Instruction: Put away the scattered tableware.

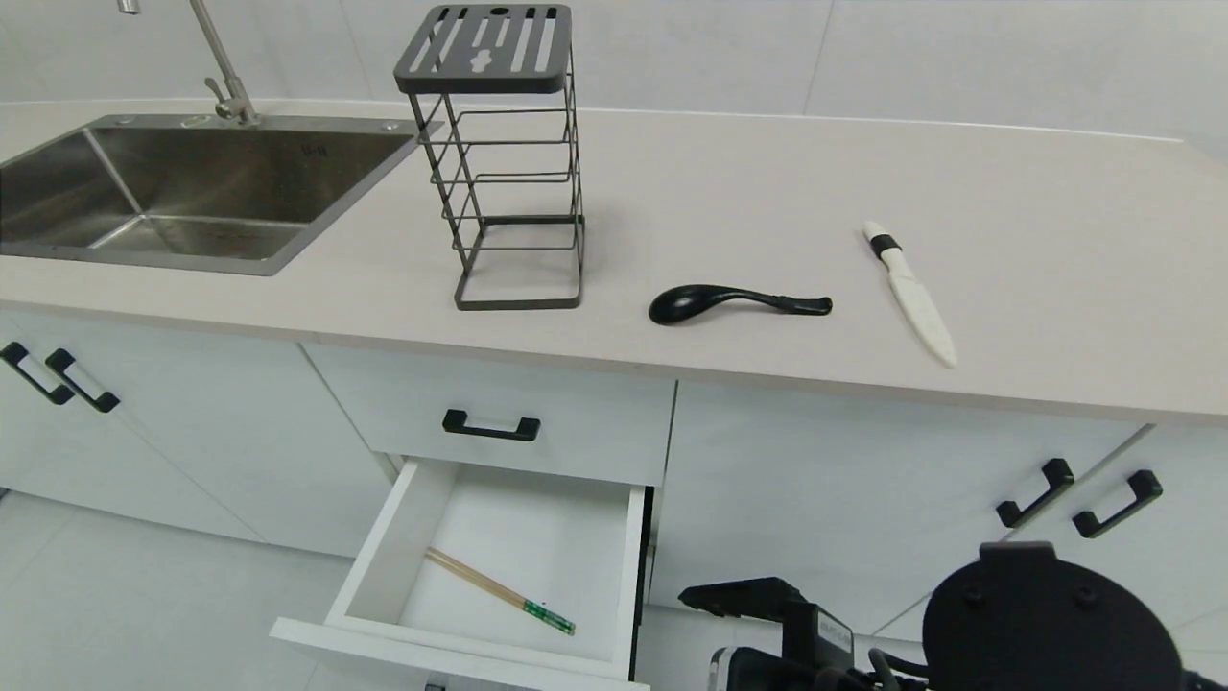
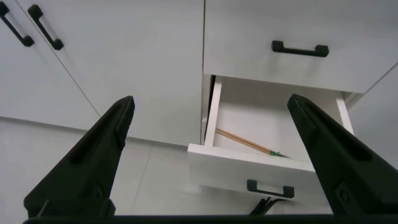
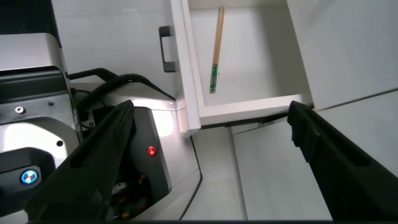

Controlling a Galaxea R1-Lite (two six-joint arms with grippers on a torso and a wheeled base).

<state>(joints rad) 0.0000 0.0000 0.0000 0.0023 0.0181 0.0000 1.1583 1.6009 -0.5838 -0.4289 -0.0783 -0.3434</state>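
The left gripper [image 2: 211, 102] has two matte black fingers [image 2: 93, 162], broad at the root and tapering to blunt wedge tips, with flat faces and bevelled edges. The right gripper [image 3: 211, 107] carries fingers [image 3: 339, 165] of the same smooth black wedge shape. In the head view a round black cap [image 1: 1046, 619] shows two small sunken screws. Beside it sits a blocky black housing [image 1: 767, 603] with a pale label [image 1: 833, 633], and thin black cables [image 1: 892, 662] run between them.

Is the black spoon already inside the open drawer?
No, the black spoon lies on the countertop, while the open drawer holds chopsticks.
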